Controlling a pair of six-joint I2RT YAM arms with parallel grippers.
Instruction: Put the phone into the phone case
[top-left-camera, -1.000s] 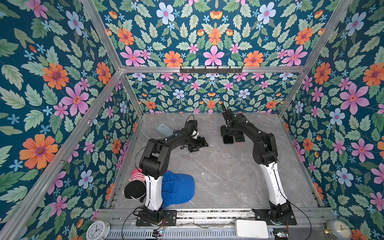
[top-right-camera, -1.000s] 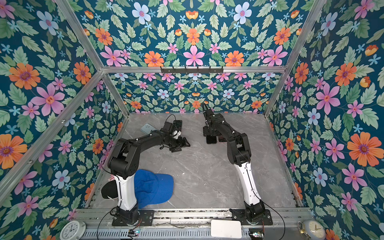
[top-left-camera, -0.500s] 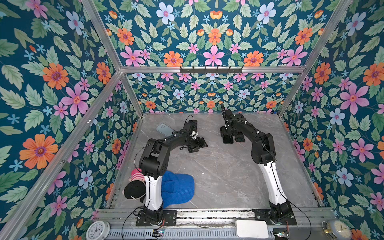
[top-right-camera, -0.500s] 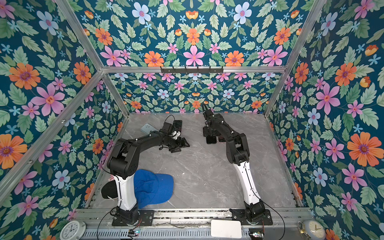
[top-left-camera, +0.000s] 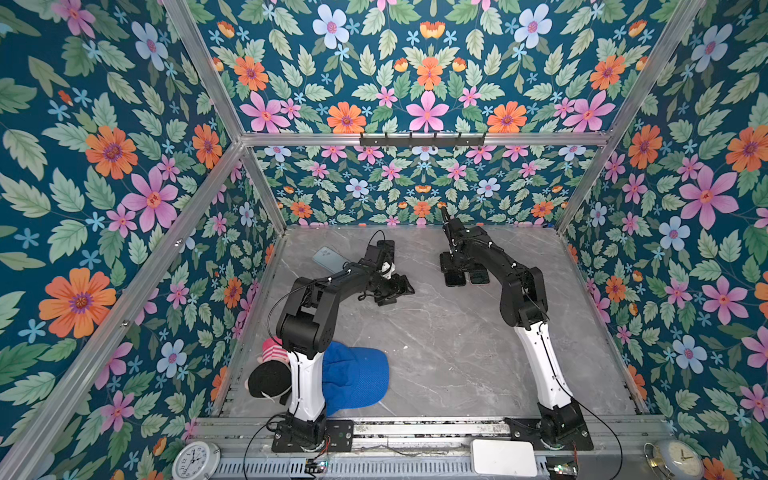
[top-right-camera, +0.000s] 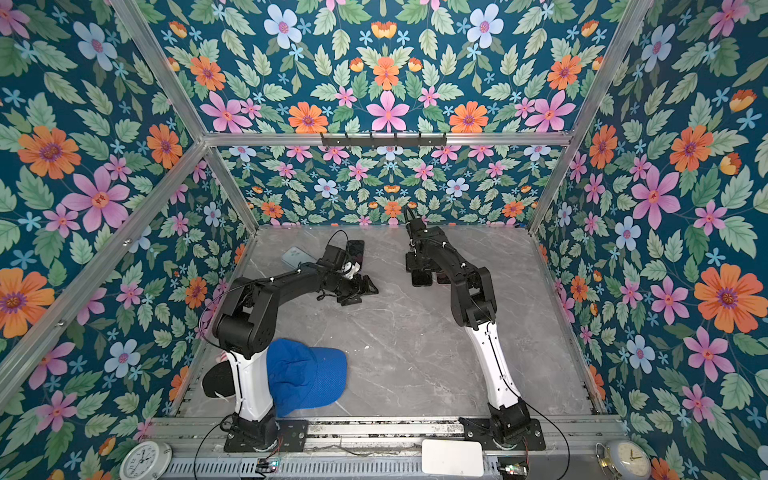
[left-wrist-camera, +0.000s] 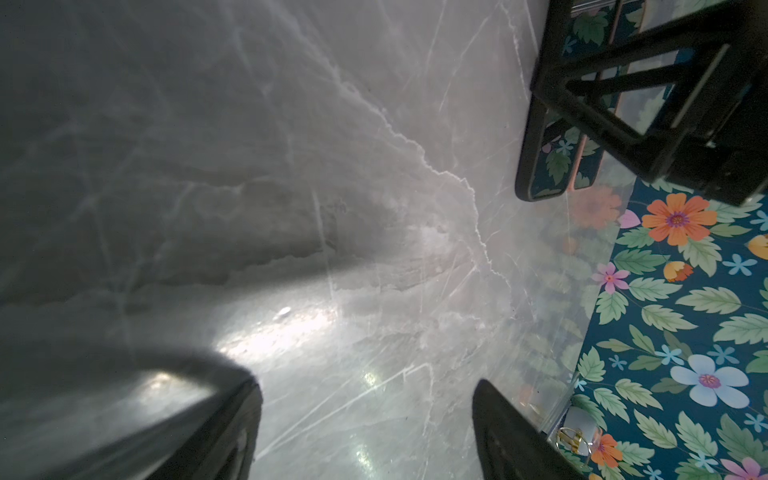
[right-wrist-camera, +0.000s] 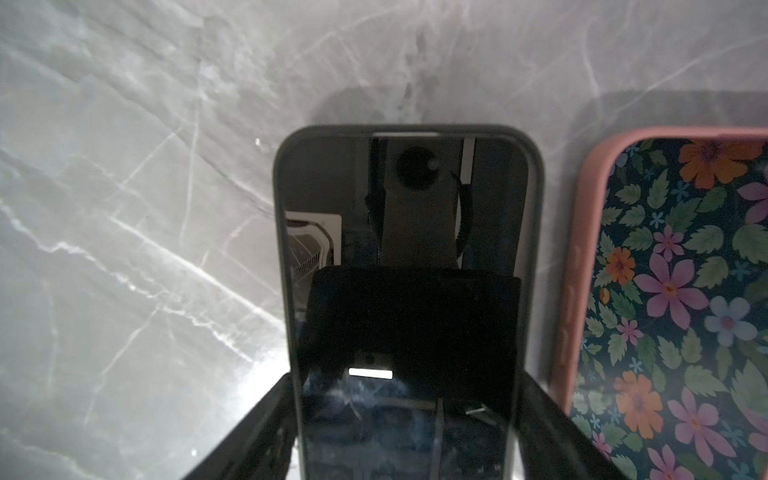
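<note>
No word, brand or label can be read anywhere. The only signs are on two dials at the front edge, seen in both top views. The white clock (top-left-camera: 195, 460) has a ring of dark hour numerals around its face, too small to read one by one. The second clock (top-left-camera: 675, 457), at the opposite front corner, shows hands and faint dial marks, also too small to read. In the right wrist view the phone (right-wrist-camera: 324, 178) has a dark screen showing only reflections, no writing.
</note>
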